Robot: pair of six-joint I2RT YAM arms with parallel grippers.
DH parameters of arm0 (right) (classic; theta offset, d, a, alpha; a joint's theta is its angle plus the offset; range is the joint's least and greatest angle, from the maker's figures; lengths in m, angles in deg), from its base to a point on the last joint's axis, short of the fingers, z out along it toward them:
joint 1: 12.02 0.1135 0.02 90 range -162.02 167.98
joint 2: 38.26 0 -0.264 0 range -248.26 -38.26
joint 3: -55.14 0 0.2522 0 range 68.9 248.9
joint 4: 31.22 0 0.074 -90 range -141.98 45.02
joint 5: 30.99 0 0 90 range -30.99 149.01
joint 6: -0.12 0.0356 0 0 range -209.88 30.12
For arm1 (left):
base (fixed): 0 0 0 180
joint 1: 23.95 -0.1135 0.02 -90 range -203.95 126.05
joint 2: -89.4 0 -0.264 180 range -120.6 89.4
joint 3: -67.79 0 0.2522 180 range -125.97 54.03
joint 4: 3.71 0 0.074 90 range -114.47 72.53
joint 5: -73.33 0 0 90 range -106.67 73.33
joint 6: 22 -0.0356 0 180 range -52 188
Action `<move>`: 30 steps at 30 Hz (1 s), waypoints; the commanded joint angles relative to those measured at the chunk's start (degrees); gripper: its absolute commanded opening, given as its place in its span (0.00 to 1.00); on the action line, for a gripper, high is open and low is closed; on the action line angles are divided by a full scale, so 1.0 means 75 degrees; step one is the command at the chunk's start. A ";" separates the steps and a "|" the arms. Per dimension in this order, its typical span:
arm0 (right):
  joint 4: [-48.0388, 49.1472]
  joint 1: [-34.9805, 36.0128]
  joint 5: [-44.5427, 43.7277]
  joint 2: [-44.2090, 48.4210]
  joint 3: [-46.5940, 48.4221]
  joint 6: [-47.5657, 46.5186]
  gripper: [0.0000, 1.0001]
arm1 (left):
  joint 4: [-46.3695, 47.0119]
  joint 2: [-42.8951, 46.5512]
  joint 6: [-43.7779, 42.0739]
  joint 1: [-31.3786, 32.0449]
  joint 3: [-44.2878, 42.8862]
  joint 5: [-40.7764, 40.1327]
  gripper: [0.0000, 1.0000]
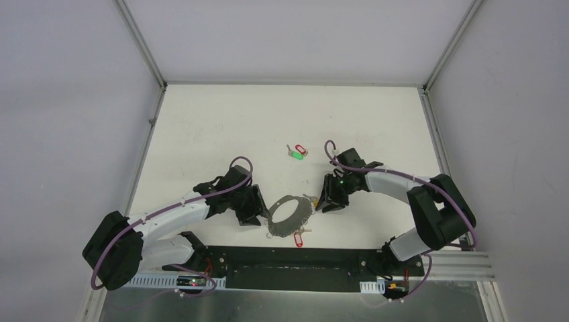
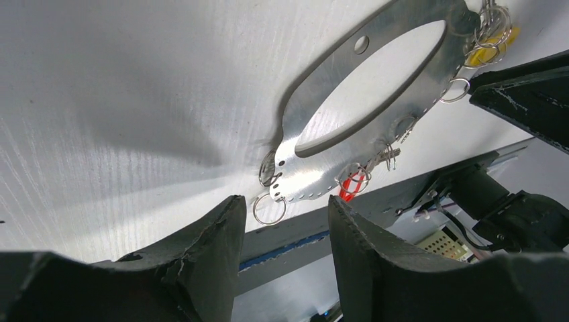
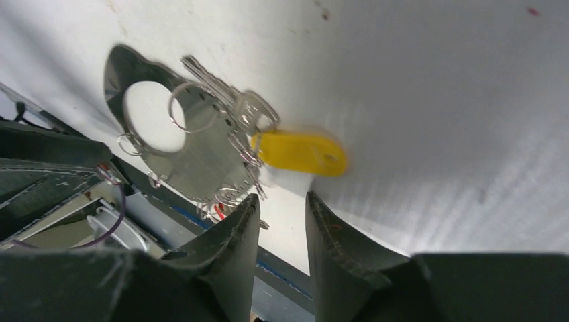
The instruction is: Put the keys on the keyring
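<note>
The keyring [image 2: 315, 171] lies flat on the table [image 1: 215, 127] between both claws. Left claw [image 2: 285, 209] gapes empty before it; right claw [image 3: 282, 204] (narrower gap) holds nothing, just short of the yellow-tagged key [image 3: 302, 153].

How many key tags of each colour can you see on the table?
Red tags: 2, the second by the keyring
Green tags: 1
Yellow tags: 1
Total: 4
</note>
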 commanded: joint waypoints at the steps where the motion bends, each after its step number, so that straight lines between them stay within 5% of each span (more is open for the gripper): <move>1: 0.1092 -0.0021 0.0795 -0.0359 -0.0026 0.0403 0.34 | -0.0040 0.0052 0.0125 0.0049 -0.0037 -0.0175 0.50; 11: 0.1051 -0.0022 0.0894 -0.1354 0.0780 0.0465 0.33 | -0.0102 -0.0252 0.0154 0.0039 -0.0136 -0.0173 0.48; 12: 0.0845 -0.0020 0.0832 -0.1408 0.0973 0.0116 0.10 | -0.0118 -0.0263 0.0196 0.0039 -0.0137 -0.0196 0.47; 13: 0.0612 -0.0037 0.0707 -0.1460 0.1195 -0.0096 0.01 | -0.0160 -0.0246 0.0255 0.0042 -0.0131 -0.0224 0.47; 22: -0.0760 -0.0518 0.0166 -0.2208 0.3028 -0.1283 0.00 | -0.0176 0.0129 0.0559 0.0039 0.0084 -0.0318 0.47; 30: -0.1644 -0.0584 -0.0303 -0.1698 0.3487 -0.1791 0.46 | -0.0071 -0.0038 0.0585 0.0039 0.0113 -0.0328 0.47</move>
